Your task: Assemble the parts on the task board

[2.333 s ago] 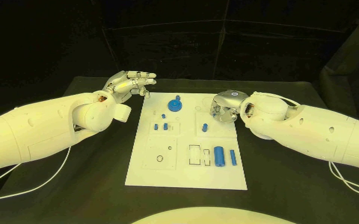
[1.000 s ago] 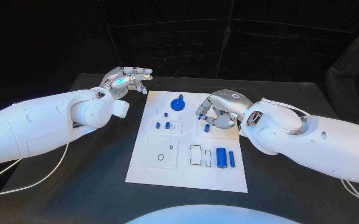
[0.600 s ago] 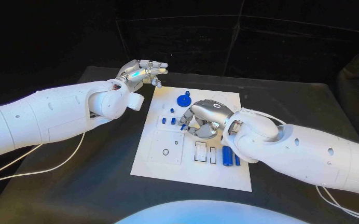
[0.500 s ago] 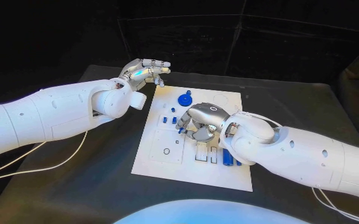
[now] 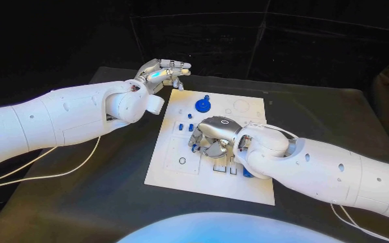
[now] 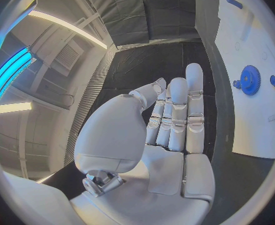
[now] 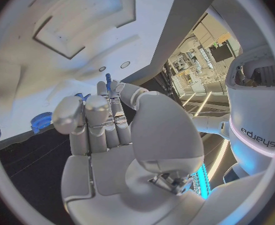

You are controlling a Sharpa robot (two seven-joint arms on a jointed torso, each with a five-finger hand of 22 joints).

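The right robot hand (image 5: 212,139) is hovering over the white board's (image 5: 188,176) middle, pinching a small blue peg (image 7: 108,78) upright, while the left robot hand (image 5: 164,73) is idling empty beyond the board's far corner.

The task board (image 5: 174,171) is white with black outlines on it, and it lies on a black surface (image 5: 324,113). The gear-shaped part (image 5: 202,106) is blue, and the small pegs (image 5: 181,126) standing in the board are blue too. Both arms are white. The left robot hand (image 5: 164,72) and the right robot hand (image 5: 212,136) are silver.
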